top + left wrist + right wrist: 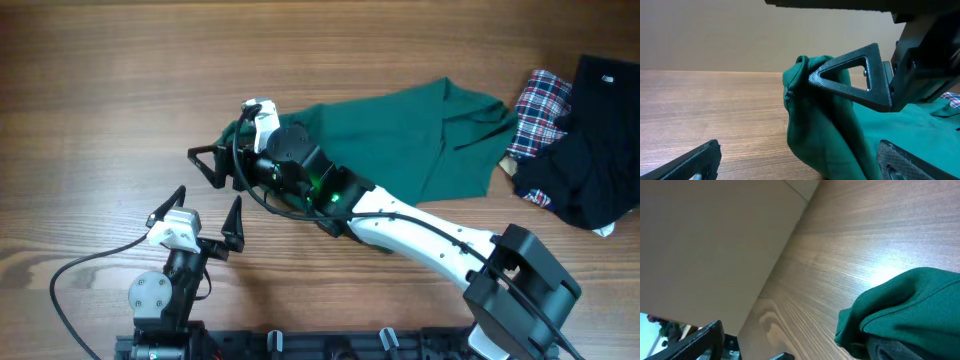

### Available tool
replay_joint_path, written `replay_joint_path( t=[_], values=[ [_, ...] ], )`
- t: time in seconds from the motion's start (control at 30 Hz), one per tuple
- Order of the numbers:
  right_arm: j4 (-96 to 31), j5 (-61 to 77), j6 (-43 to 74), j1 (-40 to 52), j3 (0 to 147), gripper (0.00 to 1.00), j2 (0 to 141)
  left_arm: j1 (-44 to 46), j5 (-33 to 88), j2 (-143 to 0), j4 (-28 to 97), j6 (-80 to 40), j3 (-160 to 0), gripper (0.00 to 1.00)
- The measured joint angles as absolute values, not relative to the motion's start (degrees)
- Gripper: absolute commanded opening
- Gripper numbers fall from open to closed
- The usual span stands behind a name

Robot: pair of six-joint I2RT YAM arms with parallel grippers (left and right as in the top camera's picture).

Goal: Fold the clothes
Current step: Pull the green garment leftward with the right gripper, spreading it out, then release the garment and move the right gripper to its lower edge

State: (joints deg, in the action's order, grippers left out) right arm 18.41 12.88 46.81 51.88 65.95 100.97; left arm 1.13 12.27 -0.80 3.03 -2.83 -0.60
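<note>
Right claw (208,148) gapes beside green garment (420,130); only overhead shows black garment (590,130)

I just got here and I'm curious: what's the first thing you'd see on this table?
The big green garment spread across the middle of the wooden table grabs the eye first, with the right gripper open at its bunched-up left end. At the far right lie a plaid cloth and a black garment, and the left gripper is open near the front edge.

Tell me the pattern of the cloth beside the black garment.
The cloth is red, white and blue plaid, best seen overhead.
</note>
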Motion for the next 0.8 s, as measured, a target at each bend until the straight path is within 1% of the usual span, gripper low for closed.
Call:
replay_joint_path(
  t=[0.3, 0.4, 0.57, 0.8],
  values=[
    [17.76, 13.13, 46.83, 51.88, 65.95, 1.0, 100.97, 1.13, 12.27, -0.8, 3.03, -2.81, -0.6, 1.0],
    [16.95, 13.06, 48.53, 51.92, 65.95, 1.0, 100.97, 1.13, 12.27, -0.8, 3.03, -2.83, -0.6, 1.0],
    [8.03, 5.45, 52.88, 53.1, 66.17, 1.0, 101.06, 1.13, 12.27, -0.8, 3.03, -2.81, -0.6, 1.0],
    [3.97, -1.76, 53.34, 53.04, 66.17, 1.0, 101.06, 1.13, 12.27, -0.8, 3.03, -2.83, -0.6, 1.0]
  ],
)
